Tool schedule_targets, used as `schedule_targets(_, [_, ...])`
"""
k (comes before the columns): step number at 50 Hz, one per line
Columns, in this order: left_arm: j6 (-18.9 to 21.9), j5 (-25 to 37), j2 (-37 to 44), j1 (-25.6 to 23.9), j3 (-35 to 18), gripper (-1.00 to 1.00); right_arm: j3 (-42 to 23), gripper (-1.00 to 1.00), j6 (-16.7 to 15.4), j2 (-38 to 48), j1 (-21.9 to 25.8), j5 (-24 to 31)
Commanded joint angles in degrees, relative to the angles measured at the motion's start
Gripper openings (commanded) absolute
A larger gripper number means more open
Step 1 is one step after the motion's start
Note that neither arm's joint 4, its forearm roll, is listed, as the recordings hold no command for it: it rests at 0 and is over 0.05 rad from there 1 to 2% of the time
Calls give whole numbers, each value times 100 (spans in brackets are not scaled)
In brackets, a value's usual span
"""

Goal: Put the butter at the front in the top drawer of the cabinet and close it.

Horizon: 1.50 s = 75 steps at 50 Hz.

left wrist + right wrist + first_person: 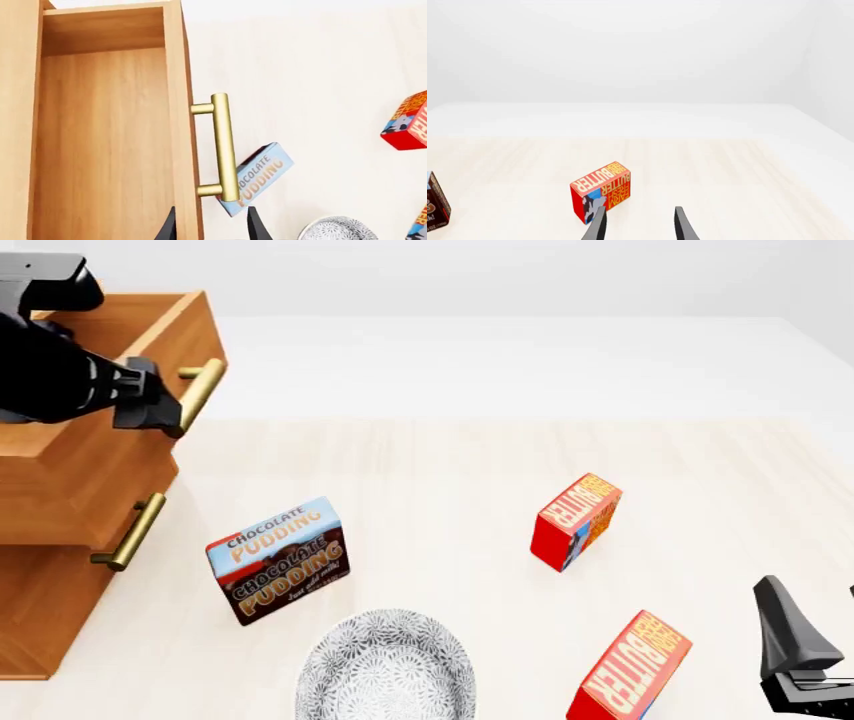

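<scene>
Butter [627, 672], the front carton, stands upright on the table [441, 470] just left of the right gripper [814, 660], apart from it; its red side reads "BUTTER" in white running up the box. The right gripper sits low at the table's near right corner, its dark fingers [785, 625] spread and holding nothing. In the right wrist view a butter carton [602, 197] shows just ahead of the parted fingertips, a little to one side, untouched, with "BUTTER" legible on its red top edge, smaller words I cannot make out on the orange face, and a blue patch below.

A second butter carton [577, 521] stands farther back and well ahead of the right gripper, tilted, orange face and blue patch showing.

Far to the left, the left gripper [210, 227] hovers at the front edge of the top drawer [100, 130], which is pulled out of the cabinet [67, 540] and shows a bare wooden floor. The brass handle [222, 145] lies just ahead of the gripper; the fingers are apart, gripping nothing.

Below the handle stands a pudding box [278, 560], lettered "CHOCOLATE PUDDING" twice, on blue above and on brown below. A patterned grey bowl [387, 670] sits near it at the table's front.
</scene>
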Motion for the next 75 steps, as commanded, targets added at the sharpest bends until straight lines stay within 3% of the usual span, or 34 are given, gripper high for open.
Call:
schedule_targets(1, [-55,89,127,-554,-187,100,0,100,0,-1,1,0])
schedule_targets(6, [-56,91,128,-554,-190,100,0,100,0,-1,1,0])
schedule_targets(7, [-75,126,176,-806,-246,100,0,100,1,-1,1,0])
schedule_targets(12, [-162,176,203,-1114,-338,100,0,100,-1,0,0,0])
schedule_targets(23, [-89,264,234,-1311,-529,100,0,100,0,0,0,0])
schedule_targets(58, [-440,-291,877,-2419,-654,100,0,100,2,0,0,0])
schedule_targets(66, [-490,-413,1020,-2541,-690,100,0,100,0,-1,1,-1])
schedule_targets(75, [-264,9,859,-2286,-1155,100,0,100,1,0,1,0])
